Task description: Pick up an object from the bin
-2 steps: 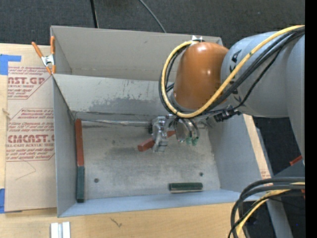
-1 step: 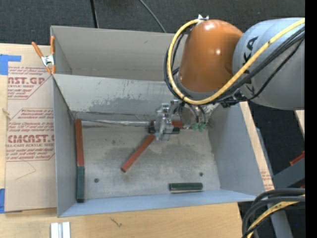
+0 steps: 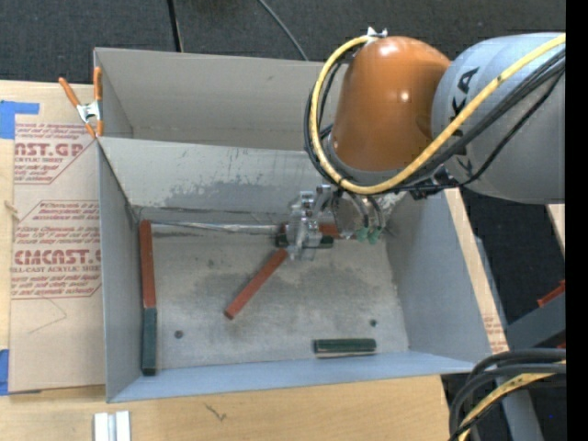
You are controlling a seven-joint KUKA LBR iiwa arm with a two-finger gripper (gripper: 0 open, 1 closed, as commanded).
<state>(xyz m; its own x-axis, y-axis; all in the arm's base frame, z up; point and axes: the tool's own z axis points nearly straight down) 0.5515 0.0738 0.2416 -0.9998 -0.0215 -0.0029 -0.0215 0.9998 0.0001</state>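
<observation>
I have the arm reaching into the grey metal bin (image 3: pixel 116 246) from the right, with its orange cover (image 3: pixel 390 99) and a loop of yellow cable (image 3: pixel 318 108) hanging over the bin's back right part. The end effector (image 3: pixel 301 232) sits low, close to the bin floor, a little right of the middle and nearer the back wall than the front one.

Just beside it lies a red-brown stick (image 3: pixel 255 286). The stick rests flat on the floor on a slant, its upper end pointing up and to the right at the end effector and its lower end pointing toward the front left. That upper end is right at the tip of the end effector, but I cannot tell whether the two touch. I also cannot tell whether the end effector is apart, together or clamped on anything, as the metal parts there run into one another from this angle.

Three other things lie well apart from it. An orange-red stick (image 3: pixel 145 265) lies along the foot of the left wall. A dark green bar (image 3: pixel 148 341) lies in line with it, toward the front left corner, their ends meeting or nearly so. A second dark green bar (image 3: pixel 344 345) lies flat near the front wall, to the right of the middle.
</observation>
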